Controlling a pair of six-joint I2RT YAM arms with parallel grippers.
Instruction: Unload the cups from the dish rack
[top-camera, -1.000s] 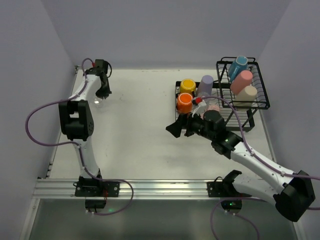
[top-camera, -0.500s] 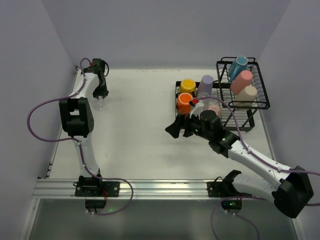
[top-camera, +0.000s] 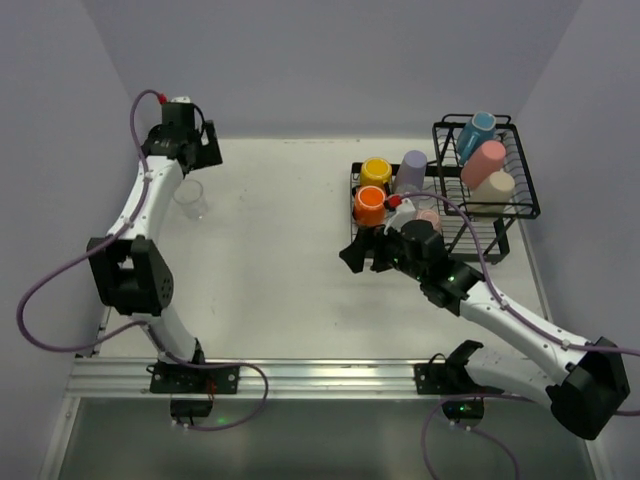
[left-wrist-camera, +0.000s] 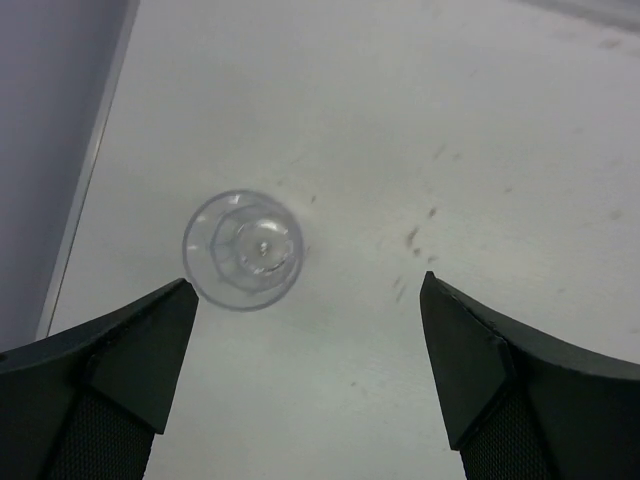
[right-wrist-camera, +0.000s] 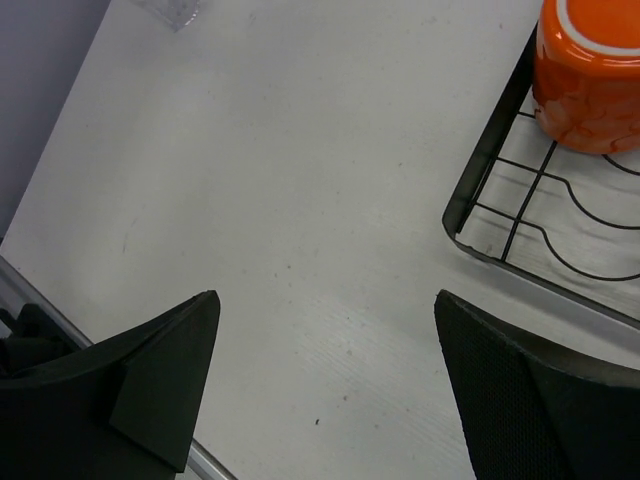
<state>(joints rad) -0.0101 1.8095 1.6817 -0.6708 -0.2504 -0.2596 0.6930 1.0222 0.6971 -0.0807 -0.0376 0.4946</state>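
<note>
Left gripper (left-wrist-camera: 305, 290): jaws wide, nothing between them. It is raised above the far-left part of the table (top-camera: 280, 250). One clear glass (left-wrist-camera: 243, 250) stands upright on the table below it, off toward the left finger and touching neither finger.

Right gripper (right-wrist-camera: 328, 300): jaws wide, holding nothing, over bare table just beside the near-left corner of the rack (right-wrist-camera: 478, 155). The orange mug (right-wrist-camera: 590, 80) is the nearest cup and is not touched.

Count: one rack, with six cups plainly in it.
- Flat tray: orange mug, yellow mug (top-camera: 376, 172) and lavender tumbler (top-camera: 410, 170).
- Raised basket: blue mug (top-camera: 478, 133), salmon tumbler (top-camera: 484, 160) and cream cup (top-camera: 493, 187), all lying tilted.

One further pinkish item (top-camera: 428, 216) sits on the tray; I cannot tell its kind.

Obstruction: the right arm (top-camera: 500, 310) crosses the tray's near side and partly hides that item.
</note>
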